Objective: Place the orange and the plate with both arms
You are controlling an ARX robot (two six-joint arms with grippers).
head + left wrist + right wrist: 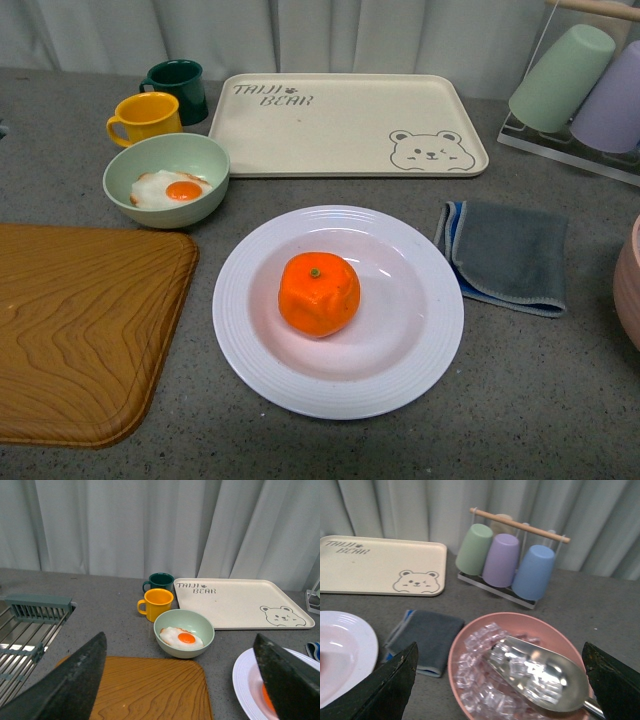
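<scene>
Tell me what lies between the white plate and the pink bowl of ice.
A folded grey cloth lies flat between plate and bowl; the right wrist view shows it best.

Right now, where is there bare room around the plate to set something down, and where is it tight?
The cream bear tray and the wooden board lie bare. Open counter lies on the near side of the plate, which holds the orange. Tight: the yellow mug and dark green mug beside the pale green bowl, and the gap between plate and grey cloth.

Countertop [545, 405], plate [232, 322], wooden tray [80, 330], bear tray [340, 130], bowl [207, 150], yellow mug [147, 118], green mug [181, 88], cloth [510, 255]
</scene>
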